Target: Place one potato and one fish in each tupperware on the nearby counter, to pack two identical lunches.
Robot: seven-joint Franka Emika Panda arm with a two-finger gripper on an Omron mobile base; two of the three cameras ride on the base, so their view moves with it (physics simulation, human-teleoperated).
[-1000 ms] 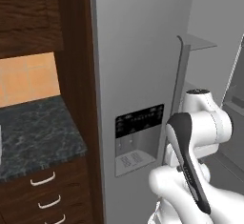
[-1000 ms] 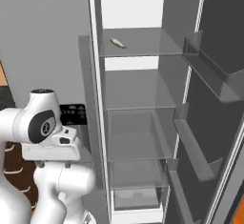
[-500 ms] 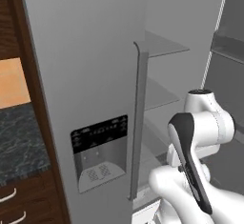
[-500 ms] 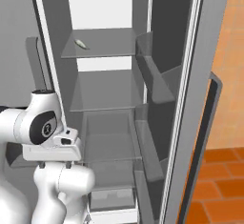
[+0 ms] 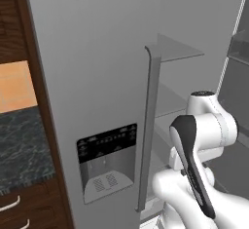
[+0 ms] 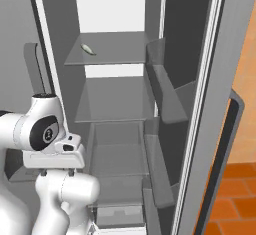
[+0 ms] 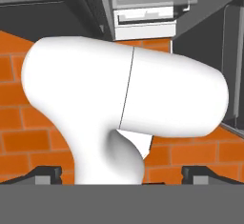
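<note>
One slender grey fish (image 6: 88, 49) lies on the upper glass shelf of the open fridge. The potato and the tupperware are out of view. A strip of the dark marbled counter (image 5: 19, 145) shows at the far left, beside the fridge's shut left door. My arm is folded close over the base. In the hand view my gripper (image 7: 121, 174) points down over the robot's own body and the orange brick floor. It is open, its two dark fingertips (image 7: 45, 173) stand far apart, and nothing is between them.
The fridge's shut left door (image 5: 97, 77) carries a dispenser panel (image 5: 107, 162) and a tall grey handle (image 5: 148, 125). The right door (image 6: 210, 104) stands open with bins on its inner side. Glass shelves and a bottom drawer (image 6: 117, 214) fill the fridge.
The base has moved, so both base views have shifted: the counter slid off to the left and the open fridge now faces me. The arm kept its folded pose and the gripper stayed open.
</note>
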